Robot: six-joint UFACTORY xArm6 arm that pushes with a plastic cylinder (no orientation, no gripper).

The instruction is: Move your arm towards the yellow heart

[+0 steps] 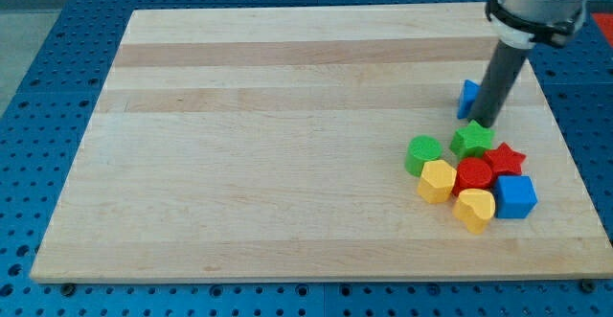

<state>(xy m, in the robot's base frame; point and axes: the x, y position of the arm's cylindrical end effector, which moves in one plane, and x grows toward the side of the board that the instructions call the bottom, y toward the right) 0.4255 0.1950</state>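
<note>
My arm enters from the view's top right, its pale grey wrist housing (536,1) cut off by the frame. A straight dark rod (500,82) descends, leaning slightly leftward, ending at my tip (485,124).

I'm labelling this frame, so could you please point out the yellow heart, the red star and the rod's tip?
yellow heart (474,209): camera view, middle of its top face.
red star (504,157): camera view, centre of its top face.
my tip (485,124): camera view, rod's very end, just above the green star (471,139).

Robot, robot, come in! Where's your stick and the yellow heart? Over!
My tip sits at the green star, beside a blue block. Yellow heart at the cluster's bottom edge. Red cylinder and green star between us.
</note>
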